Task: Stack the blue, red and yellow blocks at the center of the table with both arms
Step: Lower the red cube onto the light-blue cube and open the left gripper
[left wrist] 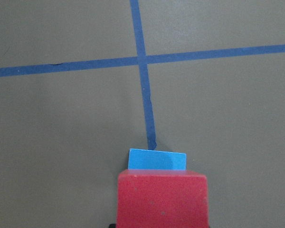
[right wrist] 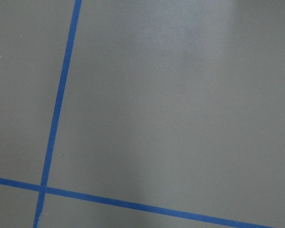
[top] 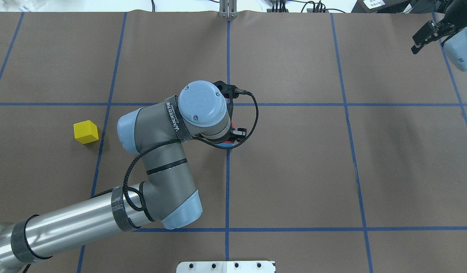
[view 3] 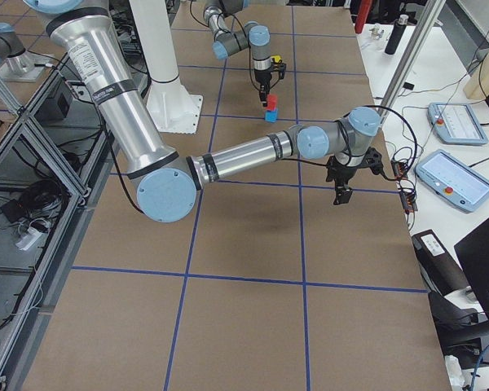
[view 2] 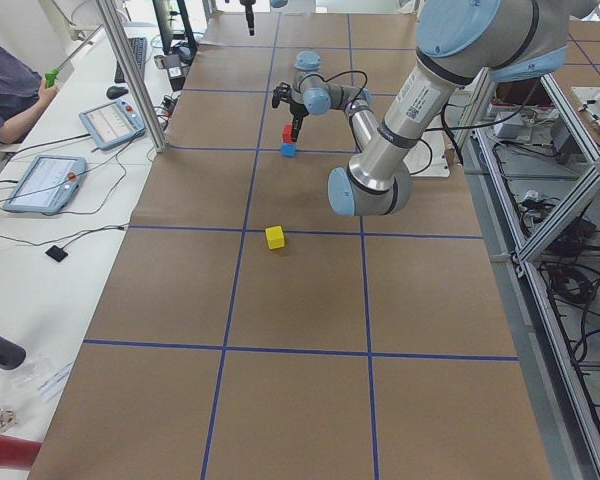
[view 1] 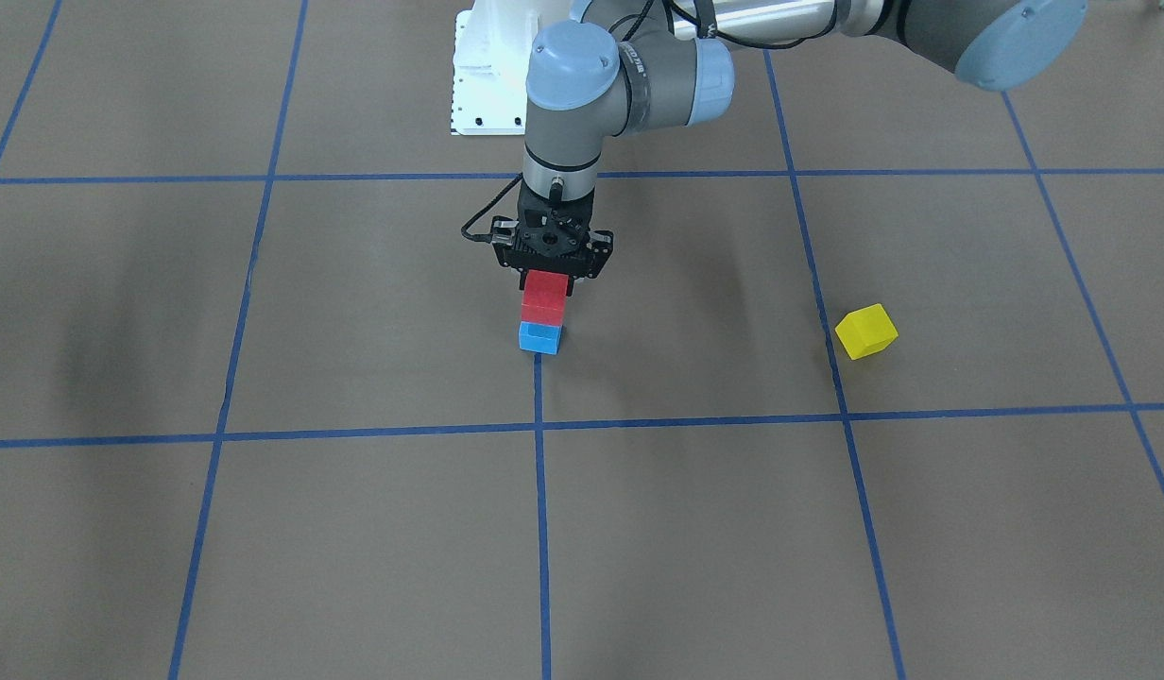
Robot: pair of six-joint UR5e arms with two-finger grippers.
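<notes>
A blue block [view 1: 540,338] sits at the table's center on a blue tape line. My left gripper [view 1: 545,281] points straight down and is shut on a red block [view 1: 544,297], which rests on or just above the blue block. The left wrist view shows the red block [left wrist: 162,199] with the blue block [left wrist: 156,160] under it. A yellow block [view 1: 865,331] lies alone on the table on my left side; it also shows in the overhead view [top: 86,132]. My right gripper [top: 423,36] hangs open and empty over the far right corner.
The table is brown paper with a grid of blue tape lines [view 1: 540,472]. A white base plate [view 1: 487,76] sits at the robot's edge. Operators' tablets [view 2: 42,182] lie on the side bench beyond the table.
</notes>
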